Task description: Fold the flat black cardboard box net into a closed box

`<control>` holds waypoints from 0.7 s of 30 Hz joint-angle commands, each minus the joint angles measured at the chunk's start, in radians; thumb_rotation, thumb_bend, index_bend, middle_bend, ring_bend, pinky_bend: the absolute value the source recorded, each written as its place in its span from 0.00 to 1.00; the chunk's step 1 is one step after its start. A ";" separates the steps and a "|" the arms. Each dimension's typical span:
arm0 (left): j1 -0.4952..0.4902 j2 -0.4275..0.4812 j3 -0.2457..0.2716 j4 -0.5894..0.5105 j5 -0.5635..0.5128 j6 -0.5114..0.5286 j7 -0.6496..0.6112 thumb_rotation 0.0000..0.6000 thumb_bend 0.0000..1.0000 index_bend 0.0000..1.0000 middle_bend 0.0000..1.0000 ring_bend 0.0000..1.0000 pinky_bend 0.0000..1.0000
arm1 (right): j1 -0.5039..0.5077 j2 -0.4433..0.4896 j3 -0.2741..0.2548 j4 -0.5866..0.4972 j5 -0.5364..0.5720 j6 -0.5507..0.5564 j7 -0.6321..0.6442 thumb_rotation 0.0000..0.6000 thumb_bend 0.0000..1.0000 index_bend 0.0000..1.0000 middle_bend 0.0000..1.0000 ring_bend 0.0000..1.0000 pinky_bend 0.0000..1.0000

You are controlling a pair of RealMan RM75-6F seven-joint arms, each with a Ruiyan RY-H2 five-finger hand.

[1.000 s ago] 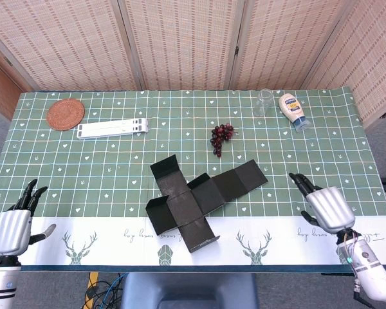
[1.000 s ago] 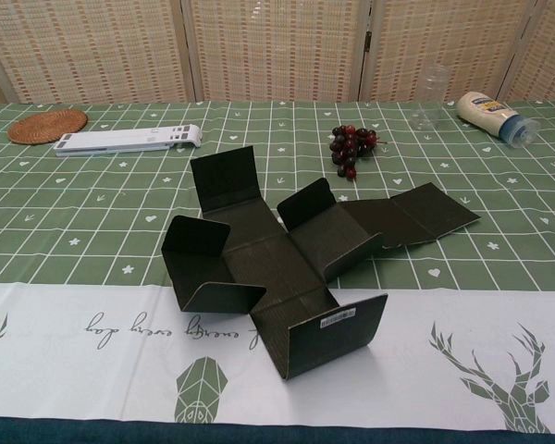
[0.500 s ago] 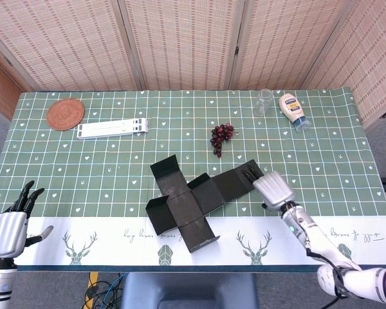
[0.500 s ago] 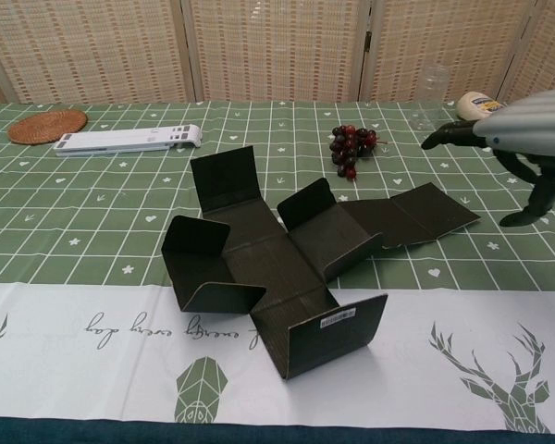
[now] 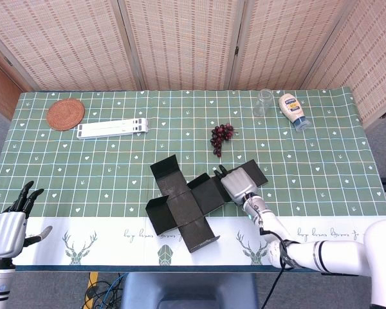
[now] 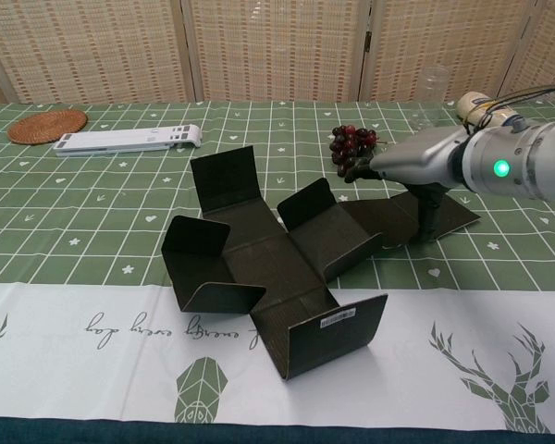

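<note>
At frame centre the right hand (image 5: 237, 185), fingers straight and close together, hovers over the black cardboard box net (image 5: 193, 201), while the left hand (image 5: 9, 226) is held up spread-fingered lower left.

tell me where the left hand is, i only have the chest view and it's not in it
Observer: The left hand is at the near left corner of the table, over the white strip of the tablecloth, well apart from the flat black cardboard box net.
Operator: is it holding anything
Observer: No, its fingers are apart and it holds nothing.
Operator: where does the right hand sit seen from above
Observer: The right hand is over the net's long strip, with the outermost flap showing beyond it.
</note>
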State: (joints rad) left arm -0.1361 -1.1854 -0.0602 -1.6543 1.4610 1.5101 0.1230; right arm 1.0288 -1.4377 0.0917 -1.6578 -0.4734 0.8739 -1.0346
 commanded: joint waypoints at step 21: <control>0.011 0.003 -0.001 0.005 0.001 -0.008 -0.010 1.00 0.10 0.16 0.07 0.28 0.50 | 0.107 -0.094 -0.100 0.112 0.108 0.015 -0.023 1.00 0.21 0.00 0.00 0.68 0.98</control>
State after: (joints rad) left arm -0.1254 -1.1826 -0.0613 -1.6489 1.4620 1.5017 0.1131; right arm 1.1338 -1.5297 -0.0065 -1.5479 -0.3642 0.8901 -1.0592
